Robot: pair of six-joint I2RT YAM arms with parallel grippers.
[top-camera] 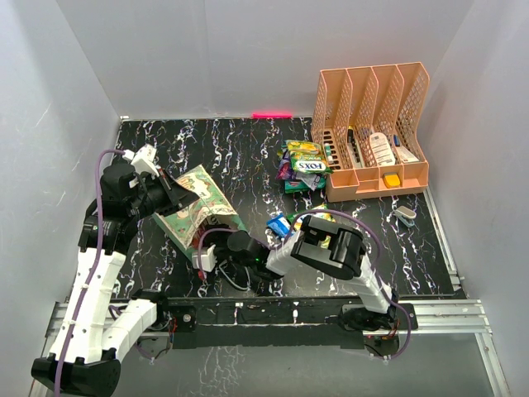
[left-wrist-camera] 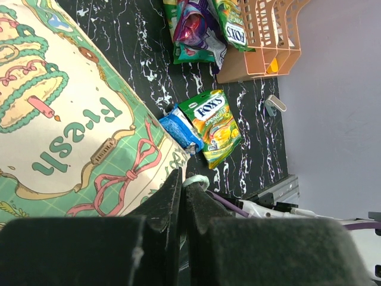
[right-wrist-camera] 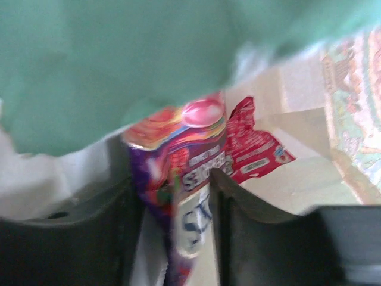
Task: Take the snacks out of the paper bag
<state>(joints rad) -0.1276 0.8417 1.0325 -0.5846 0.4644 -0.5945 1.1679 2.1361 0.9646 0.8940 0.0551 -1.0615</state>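
See paper bag (top-camera: 198, 211) lying left of centre on the black marble table (top-camera: 215, 149), cream printed panel facing up

Got left gripper (left-wrist-camera: 183, 179) at the bag's edge, fingers (left-wrist-camera: 161, 208) pressed almost together, only a thin slit between, pinched on the paper; something pale green right at the tips, can't tell what

Got right gripper (right-wrist-camera: 172, 182) pushed in from the bag's near side, under the mint-green wall; fingers about half open, closing either side of a purple packet (right-wrist-camera: 178, 149), not yet clamped on it

See red packet (right-wrist-camera: 253, 146) just behind the purple one, also inside, lying on the pale lining

Outside the bag: blue packet (top-camera: 278, 224) and green FOX'S packet (left-wrist-camera: 214, 125) touching each other, just right of the bag, beside the right arm

Also see pile of packets (top-camera: 302, 165) farther back, up against the peach organizer (top-camera: 372, 124)

Can't make out the purple packet's print, too blurred
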